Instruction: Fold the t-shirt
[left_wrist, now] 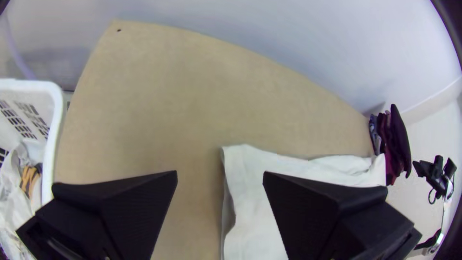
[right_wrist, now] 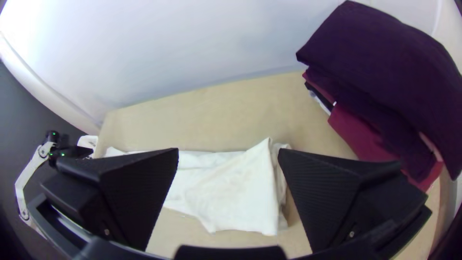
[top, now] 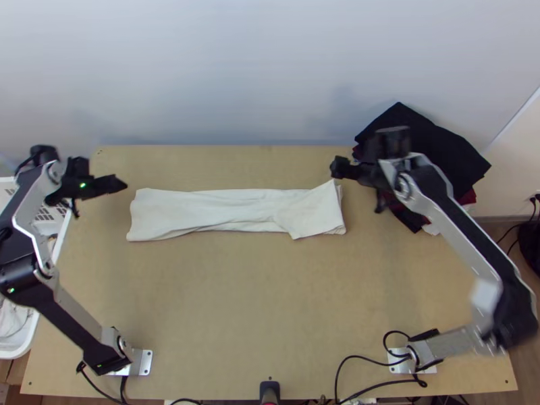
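Right pincer (top: 360, 185) hangs open, seemingly angled down, near the t-shirt (top: 310, 210).

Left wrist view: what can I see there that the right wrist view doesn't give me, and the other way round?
Left wrist view: light crumpled clothes inside the white plastic basket. Right wrist view: the left arm's white links. Both: the white cloth T-shirt, folded into a strip, the pile of dark purple and red cloth, and the light wooden table.
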Tool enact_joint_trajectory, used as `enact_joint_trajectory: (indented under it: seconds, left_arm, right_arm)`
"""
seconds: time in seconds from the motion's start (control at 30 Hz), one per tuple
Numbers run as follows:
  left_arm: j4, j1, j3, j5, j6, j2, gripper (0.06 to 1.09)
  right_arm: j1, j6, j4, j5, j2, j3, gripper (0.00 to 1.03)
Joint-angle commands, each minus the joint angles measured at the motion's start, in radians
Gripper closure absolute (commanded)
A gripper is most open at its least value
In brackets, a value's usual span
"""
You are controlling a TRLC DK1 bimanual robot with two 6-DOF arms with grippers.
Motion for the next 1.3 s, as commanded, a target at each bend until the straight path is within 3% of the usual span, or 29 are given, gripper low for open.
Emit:
enact_joint_trajectory:
  seconds: [0.0, 0.13, 0.23, 0.5, 0.97, 1.0, 1.03, 1.07, 1.1, 1.13, 1.27]
  left_arm:
    - [-0.026, 0.011, -0.109, 0.031, 0.072, -0.038, 0.21]
    - [-0.021, 0.014, -0.201, 0.046, 0.115, -0.038, 0.21]
    - [-0.012, 0.011, -0.233, 0.061, 0.123, -0.039, 0.21]
    - [0.031, -0.050, -0.243, 0.071, 0.094, -0.004, 0.21]
    - [0.204, -0.246, -0.305, 0.023, -0.069, 0.021, 0.22]
    - [0.218, -0.248, -0.318, 0.018, -0.069, 0.015, 0.28]
    - [0.218, -0.245, -0.325, 0.017, -0.060, 0.007, 0.43]
    - [0.221, -0.234, -0.335, 0.018, -0.055, -0.002, 0.63]
    - [0.233, -0.219, -0.336, 0.017, -0.058, -0.004, 0.90]
    - [0.235, -0.200, -0.333, 0.014, -0.061, -0.005, 1.06]
    - [0.210, -0.108, -0.335, 0.009, -0.022, -0.016, 1.05]
  right_arm:
    - [-0.014, 0.031, -0.090, -0.049, -0.035, 0.039, 0.09]
    - [-0.078, 0.118, -0.157, -0.207, -0.052, 0.102, 0.04]
    - [-0.107, 0.157, -0.180, -0.269, -0.053, 0.139, 0.04]
    - [-0.101, 0.178, -0.211, -0.278, -0.060, 0.188, 0.04]
    - [-0.092, 0.189, -0.235, -0.276, -0.083, 0.217, 0.04]
    - [-0.094, 0.189, -0.237, -0.278, -0.086, 0.214, 0.04]
    - [-0.095, 0.189, -0.238, -0.278, -0.087, 0.211, 0.04]
    - [-0.095, 0.186, -0.238, -0.278, -0.092, 0.206, 0.04]
    - [-0.097, 0.184, -0.238, -0.276, -0.095, 0.200, 0.04]
    - [-0.098, 0.183, -0.238, -0.276, -0.096, 0.195, 0.04]
    - [-0.098, 0.181, -0.238, -0.276, -0.103, 0.178, 0.04]
